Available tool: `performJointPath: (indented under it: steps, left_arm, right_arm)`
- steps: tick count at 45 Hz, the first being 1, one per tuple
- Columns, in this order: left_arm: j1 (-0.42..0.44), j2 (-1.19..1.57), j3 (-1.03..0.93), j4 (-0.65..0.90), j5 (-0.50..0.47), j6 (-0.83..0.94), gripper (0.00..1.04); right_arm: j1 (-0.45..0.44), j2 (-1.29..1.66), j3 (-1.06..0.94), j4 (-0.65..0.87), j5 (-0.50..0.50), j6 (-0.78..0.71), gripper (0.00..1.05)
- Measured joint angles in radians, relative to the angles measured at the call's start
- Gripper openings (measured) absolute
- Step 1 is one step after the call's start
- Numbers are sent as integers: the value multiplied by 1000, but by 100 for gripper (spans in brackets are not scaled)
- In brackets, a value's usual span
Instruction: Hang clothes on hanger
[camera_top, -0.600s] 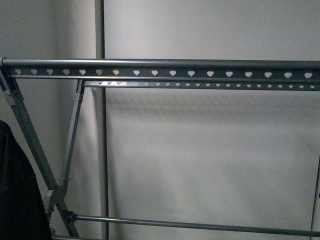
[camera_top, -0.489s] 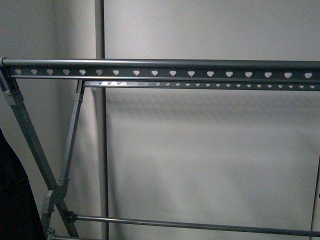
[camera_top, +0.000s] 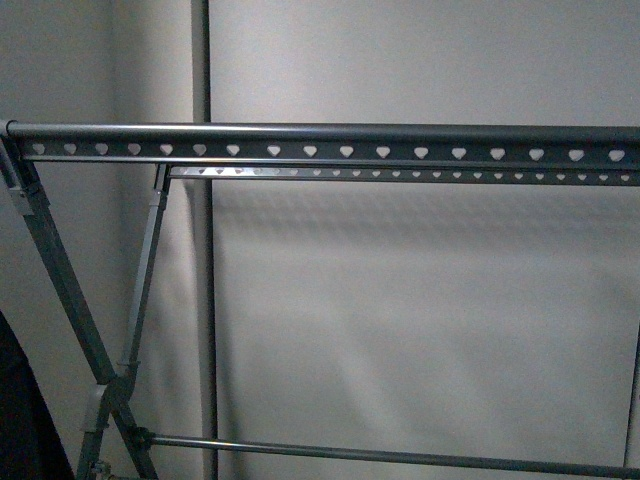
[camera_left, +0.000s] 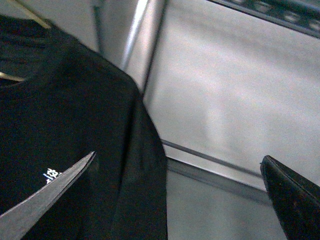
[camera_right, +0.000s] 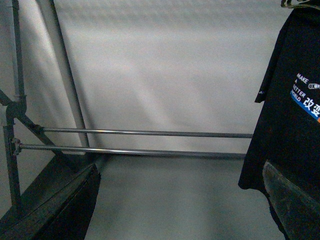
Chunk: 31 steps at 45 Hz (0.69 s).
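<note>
Front view shows one large grey metal clothes rack (camera_top: 320, 131) with two long horizontal rails punched with small heart-shaped holes, one just behind and below the other, two slanted legs crossing at the left, and one round lower bar; neither arm appears here. One black T-shirt with white lettering (camera_top: 12, 420) shows only as a dark edge at the lower left, beside the rack's legs and well below the rails. In the left wrist view the left gripper (camera_left: 177, 157) points at the shirt's chest and the pale wall, its two fingers spread wide with nothing between them. In the right wrist view the right gripper (camera_right: 180, 167) faces two low round bars of the rack, its two fingers likewise spread and empty, the shirt hanging behind one finger.
</note>
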Motion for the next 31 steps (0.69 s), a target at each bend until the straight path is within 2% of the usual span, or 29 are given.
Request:
performJointPath:
  steps: [3,7,12,17,22,31]
  left_arm:
    - [26,237,189,-17,-155,-173,98]
    - [43,472,390,-89,-296,-304,98]
    - [48,683,599,-112,-394,-376,98]
    - [47,808,766,-161,-435,-389,98]
    - [48,870,850,-215,-448,-396,79]
    - [59,873,843,-254,-398,-399,49]
  right_arm:
    - [0,0,0,0,0,0,97]
    - [0,0,0,0,0,0,97]
    - [0,0,0,0,0,0,97]
    - [0,0,0,0,0,0,97]
    - [0,0,0,0,0,0,97]
    - [0,0,0,0,0,0,97]
